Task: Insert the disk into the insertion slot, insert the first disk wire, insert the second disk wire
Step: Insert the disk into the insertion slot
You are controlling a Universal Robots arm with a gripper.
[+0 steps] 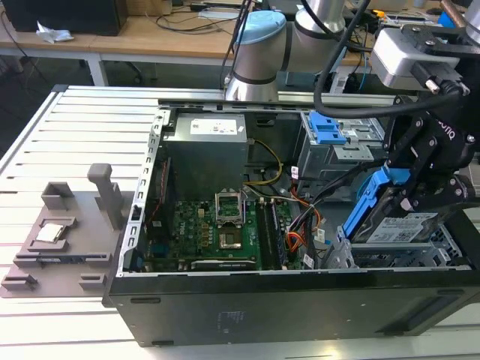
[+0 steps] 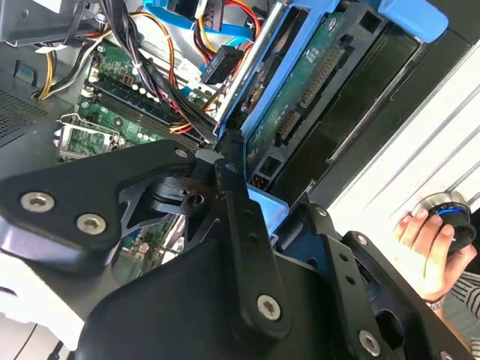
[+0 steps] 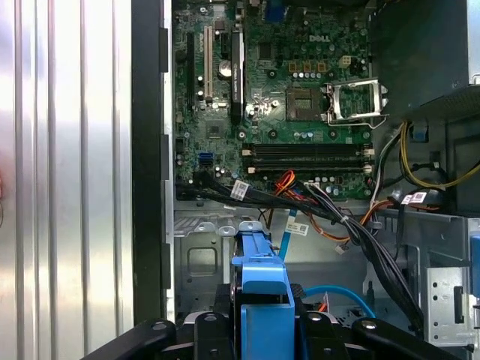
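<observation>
My gripper (image 1: 402, 196) is shut on the blue carrier of the disk (image 1: 397, 229) at the front corner of the open computer case, on the exterior view's right. The disk is tilted, its lower end over the grey insertion slot (image 1: 420, 259) and its blue end raised. In the first wrist view the carrier's blue end (image 3: 262, 289) sits between my fingers (image 3: 225, 319). The second wrist view shows the disk's green circuit-board underside (image 2: 315, 82). The light-blue second disk wire (image 3: 341, 291) loops beside the disk. A bundle of black, red and orange wires (image 3: 337, 225) crosses above the bay.
A taller grey cage with a blue tab (image 1: 326, 129) stands behind the slot. The motherboard (image 1: 217, 229) and power supply (image 1: 206, 142) take up the case. A grey fixture (image 1: 64, 232) lies on the slatted table. A person's hand (image 2: 424, 244) rests on a round knob outside the case.
</observation>
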